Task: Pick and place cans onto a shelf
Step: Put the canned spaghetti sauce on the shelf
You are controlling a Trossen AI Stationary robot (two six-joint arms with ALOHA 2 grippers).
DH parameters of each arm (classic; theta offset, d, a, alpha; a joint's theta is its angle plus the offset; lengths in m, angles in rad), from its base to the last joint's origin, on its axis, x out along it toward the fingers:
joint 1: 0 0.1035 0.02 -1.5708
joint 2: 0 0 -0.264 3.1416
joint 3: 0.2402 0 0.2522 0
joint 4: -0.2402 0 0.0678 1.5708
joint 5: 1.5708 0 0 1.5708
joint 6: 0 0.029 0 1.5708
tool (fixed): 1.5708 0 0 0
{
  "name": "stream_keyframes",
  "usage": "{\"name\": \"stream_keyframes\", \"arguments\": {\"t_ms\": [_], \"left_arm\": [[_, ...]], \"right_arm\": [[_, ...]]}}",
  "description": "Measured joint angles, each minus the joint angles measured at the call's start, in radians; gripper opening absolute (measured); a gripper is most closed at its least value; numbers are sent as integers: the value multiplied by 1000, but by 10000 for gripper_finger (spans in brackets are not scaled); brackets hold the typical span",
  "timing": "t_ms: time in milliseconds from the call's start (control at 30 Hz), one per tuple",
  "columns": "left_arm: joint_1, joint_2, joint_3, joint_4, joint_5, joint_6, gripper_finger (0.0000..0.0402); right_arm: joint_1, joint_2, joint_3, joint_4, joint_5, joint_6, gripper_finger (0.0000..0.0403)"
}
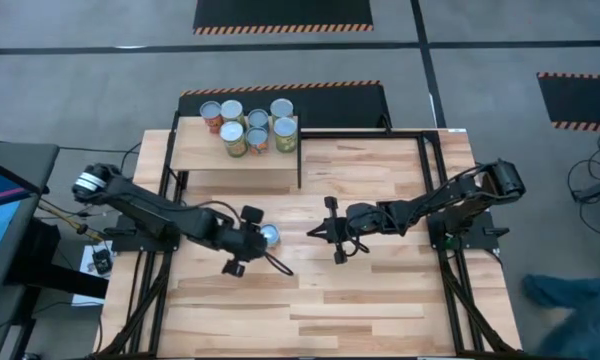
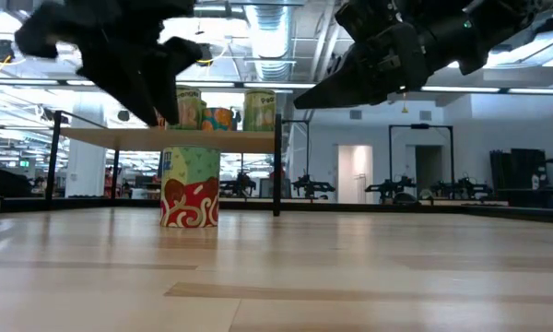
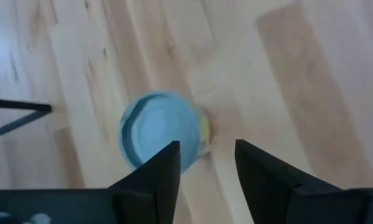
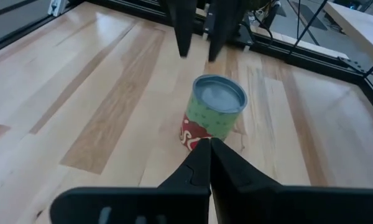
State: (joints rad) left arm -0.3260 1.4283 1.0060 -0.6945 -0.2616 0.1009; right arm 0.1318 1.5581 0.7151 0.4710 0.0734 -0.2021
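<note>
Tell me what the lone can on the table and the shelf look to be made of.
Can: probably metal, judging by its shiny silver-blue ridged lid, wrapped in what looks like a matte printed paper label in green and red. Shelf: seemingly light plywood, pale and smooth, without the striped planks of the tabletop; its finish looks matte.

1. overhead, looking straight down on the whole table.
2. at tabletop height, level across.
3. wrist views close above; all share one can.
</note>
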Motion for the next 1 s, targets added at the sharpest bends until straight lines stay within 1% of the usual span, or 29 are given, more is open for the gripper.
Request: {"name": "stream_keyframes", "arguments": {"t_ms": [67, 200, 333, 467, 533, 800, 867, 1000], "left_arm": [[4, 30, 1, -8, -28, 21, 147], [20, 63, 2, -14, -32, 55, 149], [38, 65, 2, -5, -40, 64, 142], [57, 65, -2, 0, -31, 67, 124], [65, 64, -24, 16, -11, 90, 115], [67, 65, -44, 37, -14, 107, 92], [67, 65, -45, 35, -11, 119, 83], [67, 65, -45, 36, 30, 146, 55]], "right_arm": [[0, 0, 0, 0, 0, 1, 21], [0, 0, 0, -1, 0, 4, 16], [0, 0, 0, -2, -1, 3, 15], [0, 0, 0, -2, -1, 4, 19], [0, 0, 0, -2, -2, 11, 19], [5, 0, 0, -2, -3, 11, 16], [5, 0, 0, -2, -3, 11, 19], [5, 1, 0, -2, -3, 11, 20]]}}
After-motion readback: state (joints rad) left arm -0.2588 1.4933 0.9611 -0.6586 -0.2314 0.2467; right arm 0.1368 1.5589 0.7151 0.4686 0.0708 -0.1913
